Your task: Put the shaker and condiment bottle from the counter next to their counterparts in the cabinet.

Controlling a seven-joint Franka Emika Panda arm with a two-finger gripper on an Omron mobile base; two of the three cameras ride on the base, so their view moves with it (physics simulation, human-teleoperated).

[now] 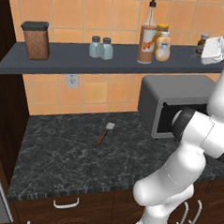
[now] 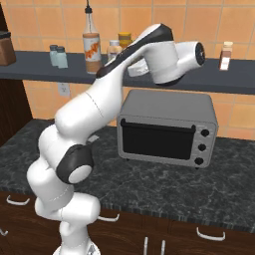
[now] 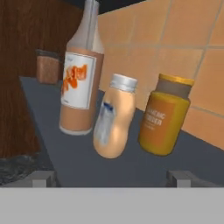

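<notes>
Two pale blue-grey shakers [image 1: 95,47] [image 1: 107,49] stand side by side on the slate-grey cabinet shelf [image 1: 65,59]. Further right on the shelf, the peach-orange condiment bottle [image 1: 163,47] with its white cap stands in front of the mustard-yellow bottle [image 1: 162,29]. In the hand view the condiment bottle [image 3: 114,118] is between the tall pourer bottle [image 3: 81,87] and the mustard-yellow bottle [image 3: 166,116]. My gripper [image 3: 113,178] is open just short of it, with nothing between the fingers. Seen from the left base, the gripper [image 1: 207,51] hovers over the shelf's right end, apart from the bottles.
A brown-filled canister [image 1: 36,40] sits at the shelf's left end and a small dark jar [image 2: 226,56] at its right. A grey toaster oven [image 2: 167,127] stands on the black marbled counter [image 1: 59,153] under my hand. A spatula [image 1: 105,132] lies on the counter.
</notes>
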